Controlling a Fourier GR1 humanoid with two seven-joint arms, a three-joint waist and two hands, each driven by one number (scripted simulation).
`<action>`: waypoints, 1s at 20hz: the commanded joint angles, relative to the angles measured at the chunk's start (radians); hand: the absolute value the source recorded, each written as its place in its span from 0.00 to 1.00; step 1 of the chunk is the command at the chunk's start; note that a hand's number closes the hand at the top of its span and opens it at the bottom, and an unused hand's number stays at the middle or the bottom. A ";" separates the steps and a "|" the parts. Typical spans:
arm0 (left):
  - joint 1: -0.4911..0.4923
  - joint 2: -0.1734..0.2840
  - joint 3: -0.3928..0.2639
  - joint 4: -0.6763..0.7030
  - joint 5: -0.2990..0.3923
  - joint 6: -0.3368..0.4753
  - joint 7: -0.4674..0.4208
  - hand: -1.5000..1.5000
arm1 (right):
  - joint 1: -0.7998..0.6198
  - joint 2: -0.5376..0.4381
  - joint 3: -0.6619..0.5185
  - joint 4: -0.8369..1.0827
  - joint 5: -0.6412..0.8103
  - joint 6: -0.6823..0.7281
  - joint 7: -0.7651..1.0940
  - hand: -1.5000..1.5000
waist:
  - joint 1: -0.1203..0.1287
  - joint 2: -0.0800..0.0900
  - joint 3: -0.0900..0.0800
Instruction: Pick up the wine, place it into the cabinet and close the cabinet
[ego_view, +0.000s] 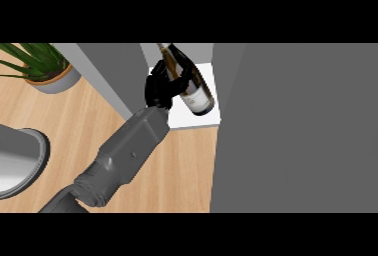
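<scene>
Dark glass marks the wine bottle (189, 82), which we hold tilted over the white shelf (199, 120) inside the cabinet (295, 125), our left hand (161, 89) curled with its fingers (171, 86) clamped around the bottle's side. By our reckoning the pick-up is done and the placing is under way, so we still have to set the bottle down, let go, pull the arm out and close the cabinet. Our right hand does not show.
</scene>
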 joint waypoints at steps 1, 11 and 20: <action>0.029 0.000 -0.050 -0.031 0.021 0.003 0.000 1.00 | -0.076 -0.021 -0.055 0.064 -0.023 0.007 -0.019 0.00 | 0.000 0.001 0.000; 0.057 0.000 -0.152 -0.107 0.118 0.095 -0.045 1.00 | 0.002 0.016 0.031 0.020 -0.009 0.014 -0.026 0.00 | -0.040 0.005 0.000; 0.021 0.000 -0.166 -0.148 0.254 0.156 -0.111 0.00 | -0.007 0.005 0.022 0.017 -0.001 0.008 -0.010 0.00 | -0.044 0.006 0.000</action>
